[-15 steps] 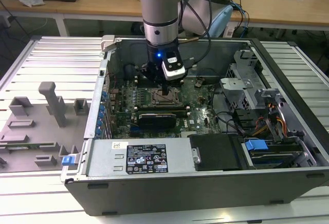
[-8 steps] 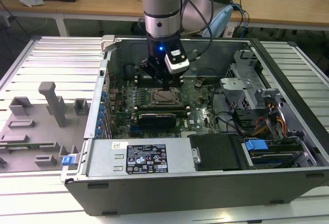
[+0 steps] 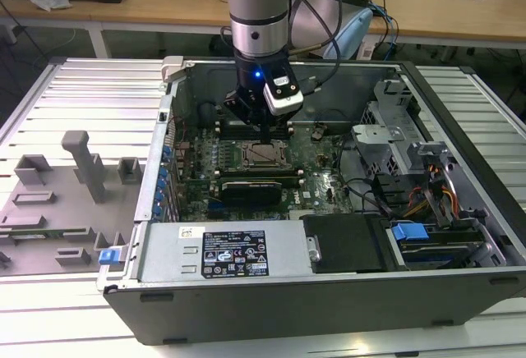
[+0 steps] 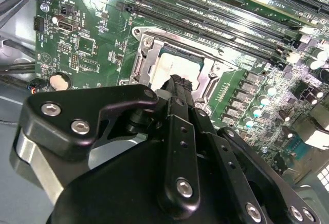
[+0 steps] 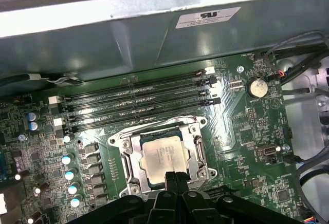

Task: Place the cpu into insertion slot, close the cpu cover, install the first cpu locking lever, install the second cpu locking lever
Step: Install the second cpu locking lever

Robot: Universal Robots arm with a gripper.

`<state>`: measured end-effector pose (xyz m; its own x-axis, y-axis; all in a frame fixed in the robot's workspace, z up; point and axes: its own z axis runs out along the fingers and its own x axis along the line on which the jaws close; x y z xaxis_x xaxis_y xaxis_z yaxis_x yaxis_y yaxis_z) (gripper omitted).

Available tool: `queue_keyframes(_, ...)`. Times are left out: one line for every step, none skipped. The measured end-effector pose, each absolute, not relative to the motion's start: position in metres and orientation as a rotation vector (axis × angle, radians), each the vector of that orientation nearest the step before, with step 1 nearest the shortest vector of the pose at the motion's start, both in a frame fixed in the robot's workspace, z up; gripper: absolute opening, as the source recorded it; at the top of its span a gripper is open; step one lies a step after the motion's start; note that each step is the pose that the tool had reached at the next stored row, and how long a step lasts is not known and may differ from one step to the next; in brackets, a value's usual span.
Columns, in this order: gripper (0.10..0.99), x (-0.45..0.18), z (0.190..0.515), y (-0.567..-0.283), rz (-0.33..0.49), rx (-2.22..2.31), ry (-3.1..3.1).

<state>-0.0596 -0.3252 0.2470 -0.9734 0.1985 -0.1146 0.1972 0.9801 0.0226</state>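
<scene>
Silvery-beige cpu (image 5: pixel 163 156) lies in the insertion slot (image 5: pixel 128 158), the cpu cover (image 5: pixel 197 154) framing it. Pincer (image 5: pixel 176 176) fingertips are pressed together, gripping nothing, at the cpu's edge.

We see a ribbed, silver-grey metal worktable (image 3: pixel 74 87) made of long parallel slats. An open dark grey computer case (image 3: pixel 329 309) lies on its side directly on it, toward the exterior view's right. On the exterior view's left rests a flat grey plastic fixture tray (image 3: pixel 49 210) with upright posts and small block-shaped holders.
</scene>
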Motion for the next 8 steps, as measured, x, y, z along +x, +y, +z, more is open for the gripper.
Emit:
queue_keyframes(0.106, -0.0596, 0.2471, -0.3252, 0.017, 0.302, 3.010)
queue_keyframes(0.106, -0.0596, 0.2471, -0.3252, 0.017, 0.302, 3.010)
queue_keyframes(0.106, -0.0596, 0.2472, -0.3252, 0.017, 0.302, 3.010)
queue_keyframes(0.106, -0.0596, 0.2472, -0.3252, 0.017, 0.302, 3.010)
queue_keyframes(0.106, -0.0596, 0.2473, -0.3252, 0.017, 0.302, 3.010)
queue_keyframes(0.106, -0.0597, 0.2474, -0.3257, 0.016, 0.302, 3.010)
queue_keyframes(0.106, -0.0597, 0.2474, -0.3263, 0.016, 0.302, 3.010)
queue_keyframes(0.106, -0.0598, 0.2473, -0.3274, 0.017, 0.302, 3.010)
